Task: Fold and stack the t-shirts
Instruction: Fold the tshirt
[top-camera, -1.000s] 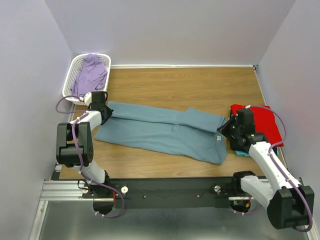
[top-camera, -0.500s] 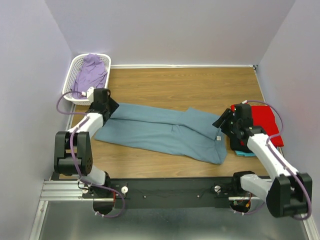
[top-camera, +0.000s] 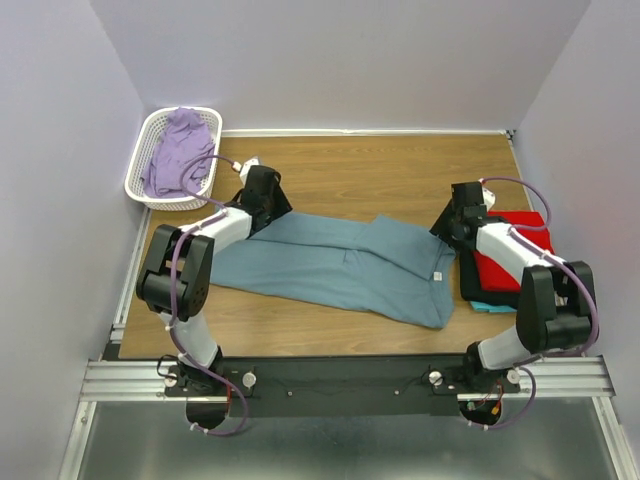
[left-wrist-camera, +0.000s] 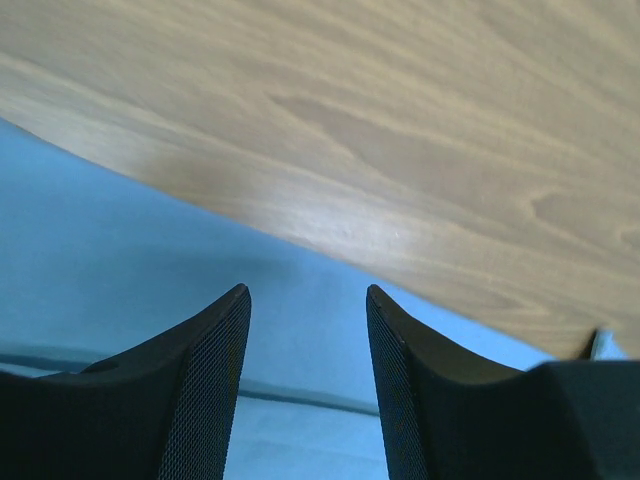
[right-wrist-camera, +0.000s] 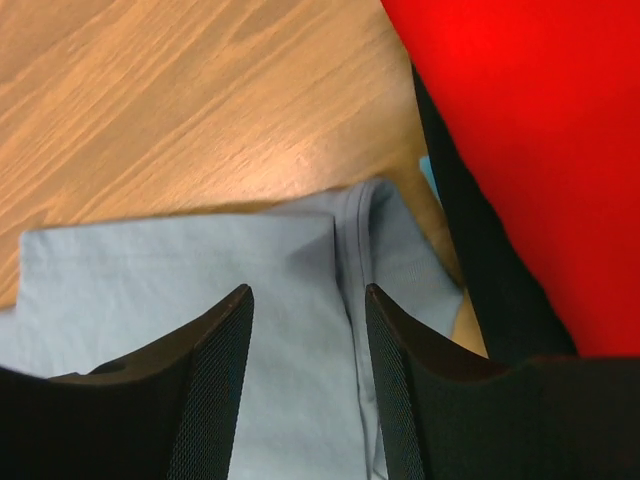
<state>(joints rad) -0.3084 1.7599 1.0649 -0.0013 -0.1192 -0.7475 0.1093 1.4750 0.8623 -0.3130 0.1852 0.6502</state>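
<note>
A dusty blue-grey t-shirt (top-camera: 335, 265) lies spread flat across the middle of the table, a white label (top-camera: 437, 275) showing at its right end. My left gripper (top-camera: 274, 212) hovers open over the shirt's far left edge; in the left wrist view its fingers (left-wrist-camera: 205, 385) stand apart above blue cloth (left-wrist-camera: 120, 260) with nothing between them. My right gripper (top-camera: 449, 228) is open above the shirt's right end (right-wrist-camera: 200, 270), next to a folded red t-shirt (top-camera: 515, 250) (right-wrist-camera: 520, 120). A turquoise t-shirt (top-camera: 486, 306) peeks out under the red one.
A white lattice basket (top-camera: 140, 170) holding purple cloth (top-camera: 178, 148) stands at the far left corner. A dark layer (right-wrist-camera: 480, 260) lies under the red shirt. Bare wood (top-camera: 380, 170) stretches behind the blue-grey shirt to the back wall.
Both grippers have opened and let go of the blue-grey shirt. The left arm swung right along the shirt's far edge; the right arm moved toward the back.
</note>
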